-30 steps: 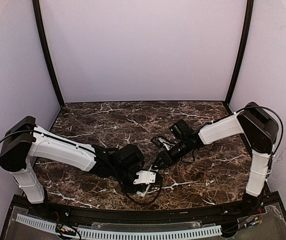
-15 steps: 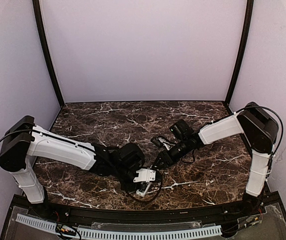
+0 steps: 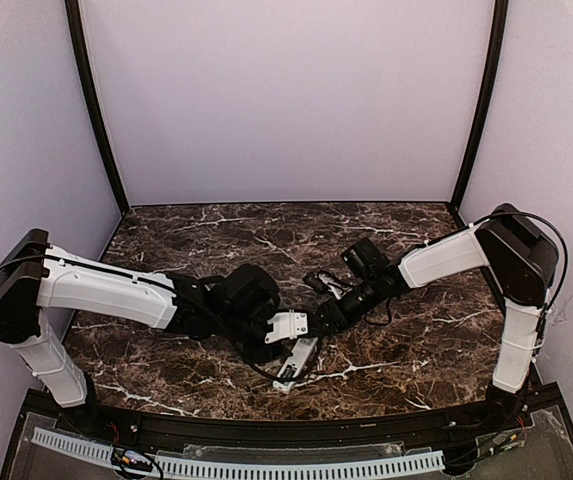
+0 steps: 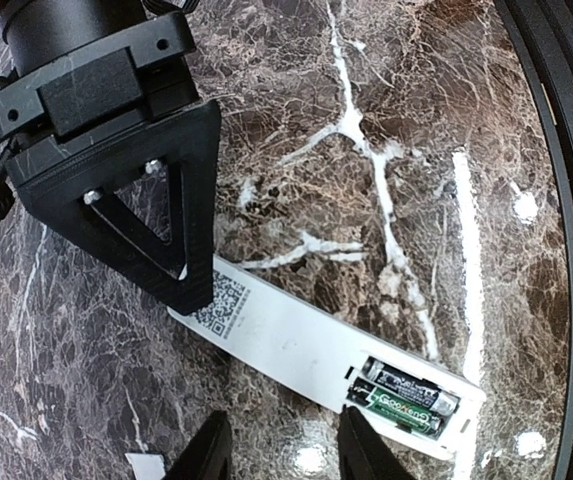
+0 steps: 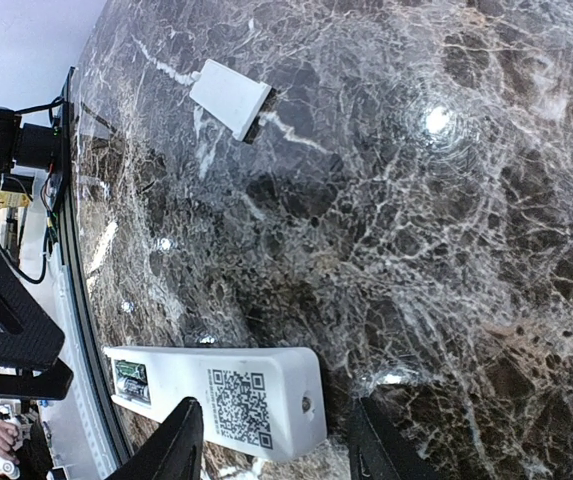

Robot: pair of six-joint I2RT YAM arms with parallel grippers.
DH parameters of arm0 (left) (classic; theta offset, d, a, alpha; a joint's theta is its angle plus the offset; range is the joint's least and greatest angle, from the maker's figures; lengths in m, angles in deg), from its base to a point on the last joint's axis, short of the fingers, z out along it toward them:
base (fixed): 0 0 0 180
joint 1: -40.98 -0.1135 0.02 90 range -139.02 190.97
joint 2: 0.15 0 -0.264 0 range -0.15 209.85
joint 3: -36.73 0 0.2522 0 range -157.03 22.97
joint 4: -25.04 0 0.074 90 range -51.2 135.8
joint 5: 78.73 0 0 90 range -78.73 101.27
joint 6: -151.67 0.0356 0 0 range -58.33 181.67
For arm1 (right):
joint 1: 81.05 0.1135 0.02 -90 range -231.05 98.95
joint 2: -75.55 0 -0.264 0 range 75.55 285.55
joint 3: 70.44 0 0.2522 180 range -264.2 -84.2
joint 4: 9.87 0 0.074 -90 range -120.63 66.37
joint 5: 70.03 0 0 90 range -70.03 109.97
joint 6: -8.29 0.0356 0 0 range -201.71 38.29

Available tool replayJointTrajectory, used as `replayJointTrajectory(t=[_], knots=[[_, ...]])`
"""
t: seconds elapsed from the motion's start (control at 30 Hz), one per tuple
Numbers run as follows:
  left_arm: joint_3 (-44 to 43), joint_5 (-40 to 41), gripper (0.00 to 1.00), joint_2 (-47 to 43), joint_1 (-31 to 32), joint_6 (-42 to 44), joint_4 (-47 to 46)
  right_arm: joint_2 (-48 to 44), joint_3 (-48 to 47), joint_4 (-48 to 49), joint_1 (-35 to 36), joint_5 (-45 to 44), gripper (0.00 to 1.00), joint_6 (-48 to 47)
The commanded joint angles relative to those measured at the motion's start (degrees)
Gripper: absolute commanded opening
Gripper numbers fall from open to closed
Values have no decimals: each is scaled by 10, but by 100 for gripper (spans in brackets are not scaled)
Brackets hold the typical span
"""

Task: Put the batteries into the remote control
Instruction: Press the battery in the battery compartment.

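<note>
The white remote control [image 4: 296, 345] lies back-up on the marble table near the front edge, with a QR code at one end. Its battery compartment is uncovered, with two batteries [image 4: 406, 398] side by side inside. It also shows in the top view [image 3: 294, 368] and the right wrist view [image 5: 216, 395]. My left gripper [image 4: 281, 440] is open and empty, raised near the remote's long side. My right gripper [image 5: 276, 440] is closed, with the QR end between its fingers. One right finger [image 4: 198, 200] lies over that end.
A small white battery cover [image 5: 231, 100] lies loose on the marble table [image 3: 416, 340], away from the remote. The black front rail [image 4: 566, 200] runs close in front of the remote's battery end. Both arms meet near the table's front middle.
My left gripper has risen from the remote and shifted slightly toward the back, uncovering it. The right arm has barely moved.
</note>
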Motion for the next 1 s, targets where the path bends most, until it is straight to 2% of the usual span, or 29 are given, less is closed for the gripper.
replayJointTrajectory(t=[0.0, 0.47, 0.97], knots=[[-2, -9, 37, 16, 0, -5, 1, -7, 8, -23, -7, -17, 49, -3], [-19, -19, 37, 65, -1, 3, 16, -6, 11, -24, -15, -16, 49, -8], [-39, 3, 37, 104, 19, 44, 106, -8, 19, -21, -20, -14, 49, -11]])
